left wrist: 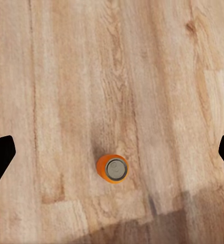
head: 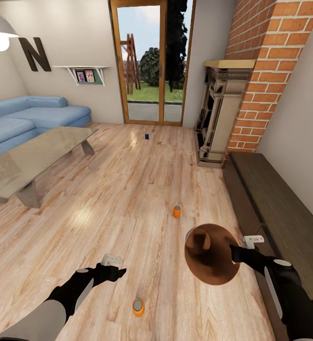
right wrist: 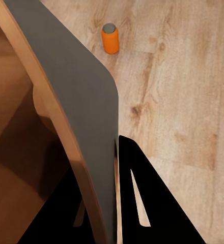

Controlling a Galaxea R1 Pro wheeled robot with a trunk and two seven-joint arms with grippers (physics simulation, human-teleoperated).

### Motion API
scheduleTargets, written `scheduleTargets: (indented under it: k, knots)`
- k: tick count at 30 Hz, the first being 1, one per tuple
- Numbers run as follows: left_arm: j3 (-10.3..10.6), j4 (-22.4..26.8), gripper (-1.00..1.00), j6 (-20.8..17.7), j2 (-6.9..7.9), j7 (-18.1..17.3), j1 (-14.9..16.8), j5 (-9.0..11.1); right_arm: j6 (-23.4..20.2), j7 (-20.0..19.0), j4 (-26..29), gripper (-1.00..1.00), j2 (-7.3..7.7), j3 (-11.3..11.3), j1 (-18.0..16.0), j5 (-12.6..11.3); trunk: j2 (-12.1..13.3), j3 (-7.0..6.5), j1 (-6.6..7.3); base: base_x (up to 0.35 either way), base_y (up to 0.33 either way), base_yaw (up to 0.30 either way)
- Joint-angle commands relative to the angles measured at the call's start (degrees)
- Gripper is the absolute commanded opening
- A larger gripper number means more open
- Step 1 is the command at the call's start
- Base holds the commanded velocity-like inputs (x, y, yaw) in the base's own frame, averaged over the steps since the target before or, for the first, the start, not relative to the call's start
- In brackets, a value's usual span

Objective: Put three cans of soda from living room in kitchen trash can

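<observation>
Three soda cans stand upright on the wood floor: an orange can nearest me, a second orange can in the middle, and a dark blue can far off by the glass doors. My left gripper hangs open above the near orange can, its fingertips spread wide on either side. My right gripper is shut on the rim of the trash can, held tilted so its copper inside faces me. The right wrist view looks along the bin's grey wall to the middle orange can.
A low grey table and a blue sofa stand at the left. The brick fireplace and a dark low bench line the right wall. Glass doors are straight ahead.
</observation>
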State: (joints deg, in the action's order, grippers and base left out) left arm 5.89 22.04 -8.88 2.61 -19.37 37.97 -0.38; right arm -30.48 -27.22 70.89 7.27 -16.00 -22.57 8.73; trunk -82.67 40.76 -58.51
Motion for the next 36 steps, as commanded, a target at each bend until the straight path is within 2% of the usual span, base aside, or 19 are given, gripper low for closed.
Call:
scheduleTargets:
  k: [1,8,27,32,36]
  knots:
    - [0.0,0.0,1.0,0.0,0.01,0.0,0.0,0.0,-0.2,-0.5,0.1,-1.0,0.0,0.0,0.0,-0.9,0.0,-0.01,0.0,0.0,0.0,0.0]
    - [0.0,-0.1,1.0,0.1,0.03,0.0,0.0,0.1,-0.2,-0.4,0.1,-1.0,-0.05,0.1,0.0,-0.9,0.0,-0.01,0.0,0.0,0.0,0.0]
    - [0.0,-0.2,1.0,-0.1,-0.01,-0.1,0.0,-0.1,-1.0,-0.4,1.3,-1.0,-0.13,0.3,0.0,-1.0,7.6,-3.09,4.18,0.0,0.0,0.0]
    - [0.0,-0.2,1.0,0.0,-0.04,-0.1,0.0,0.0,-1.0,-0.4,1.4,-1.0,-0.14,0.1,0.0,-1.0,7.6,-2.67,4.18,0.0,0.0,0.0]
    - [0.0,-0.2,1.0,0.0,-0.05,-0.1,0.0,0.1,-1.0,-0.4,1.4,-1.0,-0.11,0.1,0.0,-1.0,6.0,-1.61,3.3,0.0,0.0,0.0]
